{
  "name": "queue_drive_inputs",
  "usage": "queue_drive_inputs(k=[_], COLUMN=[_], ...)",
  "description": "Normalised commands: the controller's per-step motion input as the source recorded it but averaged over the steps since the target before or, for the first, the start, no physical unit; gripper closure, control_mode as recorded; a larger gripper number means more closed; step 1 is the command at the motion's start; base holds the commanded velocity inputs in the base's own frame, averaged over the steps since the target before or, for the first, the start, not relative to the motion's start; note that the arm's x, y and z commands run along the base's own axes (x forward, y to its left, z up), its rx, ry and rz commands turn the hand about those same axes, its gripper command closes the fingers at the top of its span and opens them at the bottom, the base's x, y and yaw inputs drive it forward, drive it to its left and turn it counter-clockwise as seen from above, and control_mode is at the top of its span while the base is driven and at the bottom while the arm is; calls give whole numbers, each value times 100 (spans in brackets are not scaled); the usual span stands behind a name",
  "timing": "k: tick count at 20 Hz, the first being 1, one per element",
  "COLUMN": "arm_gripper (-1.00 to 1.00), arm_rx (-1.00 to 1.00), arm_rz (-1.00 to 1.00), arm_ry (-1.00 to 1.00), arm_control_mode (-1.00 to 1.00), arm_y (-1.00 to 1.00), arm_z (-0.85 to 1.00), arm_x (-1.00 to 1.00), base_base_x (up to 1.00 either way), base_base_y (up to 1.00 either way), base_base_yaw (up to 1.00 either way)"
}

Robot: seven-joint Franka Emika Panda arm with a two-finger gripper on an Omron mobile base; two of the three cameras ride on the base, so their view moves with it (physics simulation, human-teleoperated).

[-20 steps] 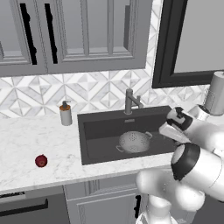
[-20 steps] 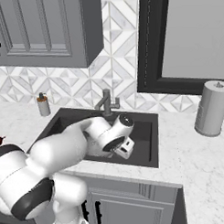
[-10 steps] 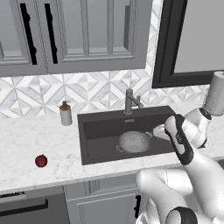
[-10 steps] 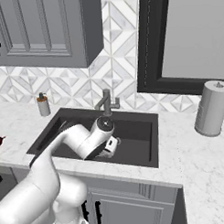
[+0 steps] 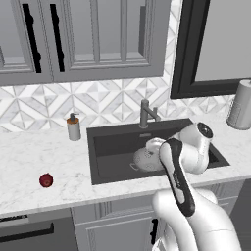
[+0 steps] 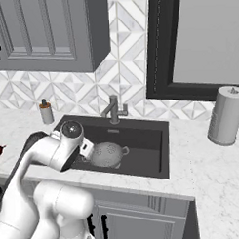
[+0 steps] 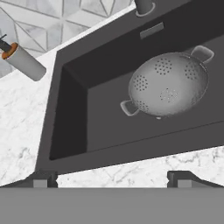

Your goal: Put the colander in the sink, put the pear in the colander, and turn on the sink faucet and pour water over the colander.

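The sink (image 5: 105, 142) is sunk in the marble table (image 5: 29, 162), and the colander (image 7: 168, 85) already sits in its basin. The claw (image 7: 111, 177) hangs over the sink's front rim, tips wide apart and empty. The pear (image 5: 46, 180) lies on the table well left of the sink, so the next reach likely goes leftward from the claw.

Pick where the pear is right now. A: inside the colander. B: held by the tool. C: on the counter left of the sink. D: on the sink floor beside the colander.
C: the pear lies on the white counter left of the sink, far from the colander.
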Motion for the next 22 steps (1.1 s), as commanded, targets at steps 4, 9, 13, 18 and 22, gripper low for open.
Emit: queue_drive_inputs(k=[4,9,13,18,22], arm_gripper=[-100,-100,-100,-100,-100], arm_rx=[0,0,0,0,0], arm_rz=[-6,-8,-8,-3,-1], arm_ry=[4,13,20,29,31], arm_control_mode=[-100,-100,-100,-100,-100], arm_y=[100,100,100,100,100], arm_z=[20,13,10,6,8], arm_x=[4,4,19,22,30], base_base_x=[0,0,0,0,0], base_base_y=[0,0,0,0,0], base_base_yaw=[0,0,0,0,0])
